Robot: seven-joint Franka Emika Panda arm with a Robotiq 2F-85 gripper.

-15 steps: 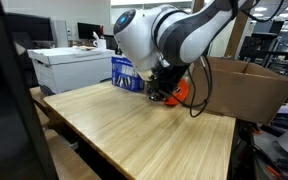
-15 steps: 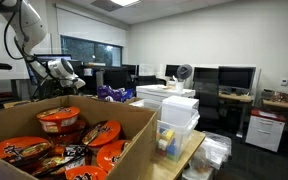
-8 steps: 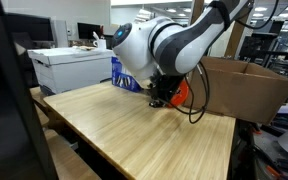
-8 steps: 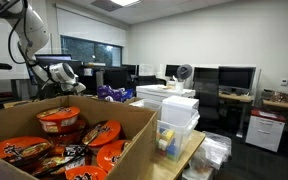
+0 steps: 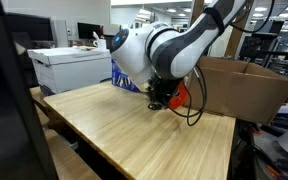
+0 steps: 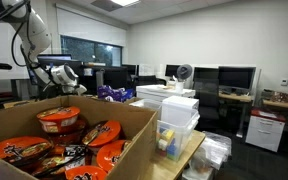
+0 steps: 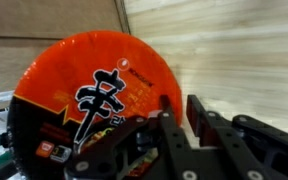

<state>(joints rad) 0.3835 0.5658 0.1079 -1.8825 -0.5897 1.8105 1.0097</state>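
An orange noodle bowl with a black character on its lid fills the left of the wrist view. It lies on the wooden table. My gripper is shut at the bowl's right edge. Its left finger lies against the rim, and only a thin pale slit shows between the fingers. In an exterior view the gripper hangs low over the table's far side, with the orange bowl just beside it. I cannot tell whether the bowl is lifted.
A large cardboard box stands on the table just beyond the bowl; seen close up, the box holds several noodle bowls. A blue bag lies behind the arm. A white cabinet and a clear plastic tub stand nearby.
The arm has come down slightly beside the box. The gripper has stayed shut, and the orange bowl remains next to it.
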